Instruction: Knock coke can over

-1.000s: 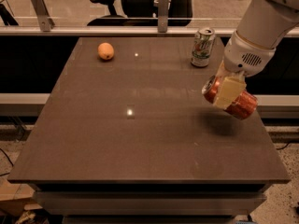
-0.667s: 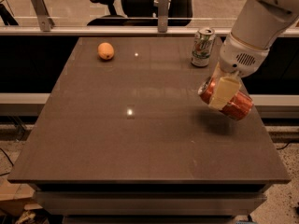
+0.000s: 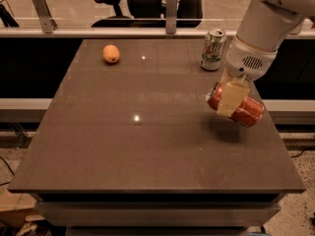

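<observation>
Coke can (image 3: 248, 113) is held tilted in the air above the right of the table (image 3: 147, 151), squeezed in the gripper (image 3: 229, 101), which has moved it slightly left, so it is not knocked over yet.

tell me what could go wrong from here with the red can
1. The end effector grips the red can sideways, close to the right edge of the table; let go, it may roll off.
2. The white-and-green can stands just beside the arm; a swing could topple it too.
</observation>
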Action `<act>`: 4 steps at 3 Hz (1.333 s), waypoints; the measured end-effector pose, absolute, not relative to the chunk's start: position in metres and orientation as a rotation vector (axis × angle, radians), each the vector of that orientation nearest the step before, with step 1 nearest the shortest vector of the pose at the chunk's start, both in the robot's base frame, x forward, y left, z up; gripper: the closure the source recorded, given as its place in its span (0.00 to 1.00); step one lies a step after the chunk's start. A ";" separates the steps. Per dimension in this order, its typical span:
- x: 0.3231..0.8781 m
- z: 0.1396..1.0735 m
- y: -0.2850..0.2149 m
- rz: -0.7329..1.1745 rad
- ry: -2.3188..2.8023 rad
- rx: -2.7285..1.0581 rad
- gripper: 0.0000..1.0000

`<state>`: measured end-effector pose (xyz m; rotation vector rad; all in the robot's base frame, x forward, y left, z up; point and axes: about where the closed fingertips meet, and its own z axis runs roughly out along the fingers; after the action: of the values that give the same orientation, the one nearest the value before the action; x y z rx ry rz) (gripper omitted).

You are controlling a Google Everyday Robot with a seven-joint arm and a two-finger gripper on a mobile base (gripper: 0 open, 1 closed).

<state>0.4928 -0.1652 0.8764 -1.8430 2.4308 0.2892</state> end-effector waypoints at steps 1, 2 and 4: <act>0.498 0.876 -0.163 0.278 2.416 -1.830 0.82; 0.502 0.876 -0.161 0.269 2.405 -1.821 0.59; 0.509 0.874 -0.157 0.255 2.391 -1.806 0.11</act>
<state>0.5091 -0.1573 0.8738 -1.8058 2.3914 0.2551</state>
